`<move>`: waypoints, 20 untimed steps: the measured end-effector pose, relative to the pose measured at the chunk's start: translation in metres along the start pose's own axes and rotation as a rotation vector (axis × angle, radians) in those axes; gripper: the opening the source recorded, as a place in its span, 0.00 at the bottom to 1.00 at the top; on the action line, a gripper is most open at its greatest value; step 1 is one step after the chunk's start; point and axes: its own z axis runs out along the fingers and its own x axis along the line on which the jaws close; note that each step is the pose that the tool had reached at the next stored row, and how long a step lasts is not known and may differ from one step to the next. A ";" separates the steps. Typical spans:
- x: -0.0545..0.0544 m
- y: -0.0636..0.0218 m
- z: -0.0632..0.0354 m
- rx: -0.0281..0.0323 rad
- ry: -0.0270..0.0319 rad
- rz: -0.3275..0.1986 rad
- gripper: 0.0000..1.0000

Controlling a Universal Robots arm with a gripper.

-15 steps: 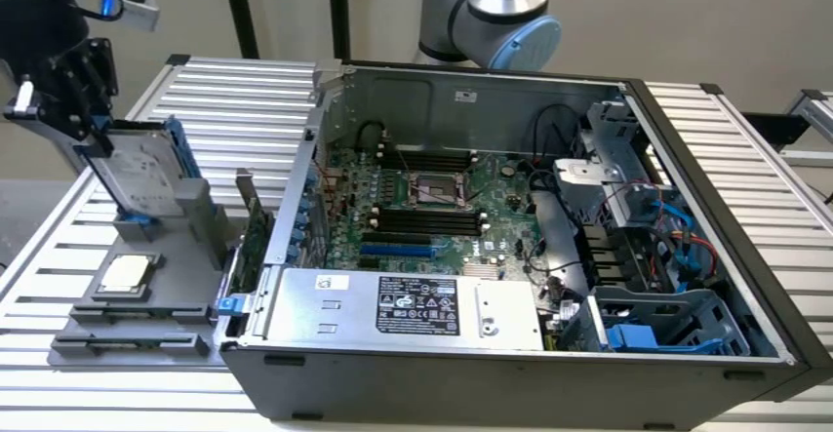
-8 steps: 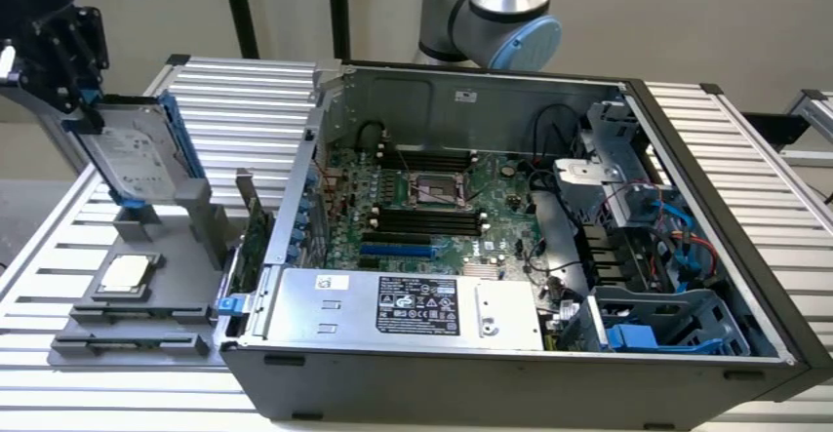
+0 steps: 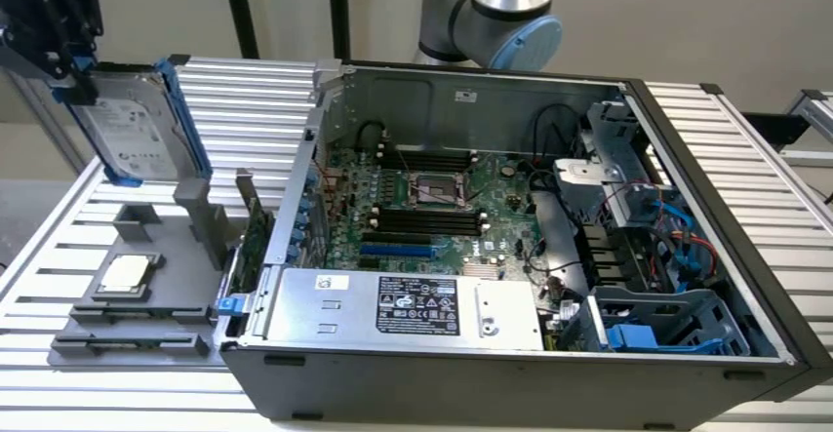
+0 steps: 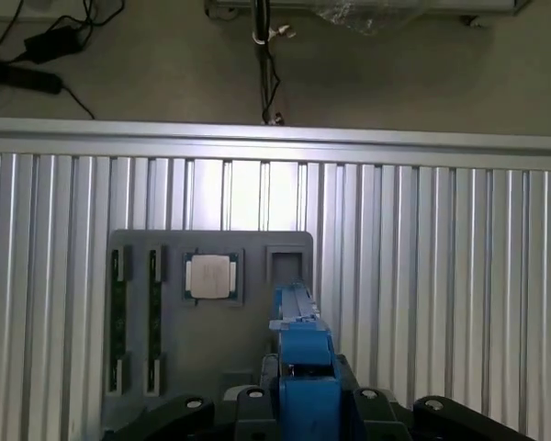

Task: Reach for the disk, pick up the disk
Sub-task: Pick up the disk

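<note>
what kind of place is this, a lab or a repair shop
Probably a robotics lab bench for computer work: an open computer case on a ribbed metal table, a robot arm behind it, and its claw gripping a blue-railed disk.

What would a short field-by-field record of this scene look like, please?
disk: upright, hanging over the grey fixture, apparently clear of its slot
gripper: closed on the disk's top edge
chip: lying flat in the grey fixture
computer case: open, to the exterior view's right of the fixture
surface: ribbed metal table
</note>
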 end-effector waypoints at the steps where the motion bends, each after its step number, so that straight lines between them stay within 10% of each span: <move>1: 0.000 -0.0023 -0.0045 -0.0001 0.0000 0.000 0.33; 20: 0.007 -0.0865 -0.0971 -0.0173 -0.0003 0.000 0.33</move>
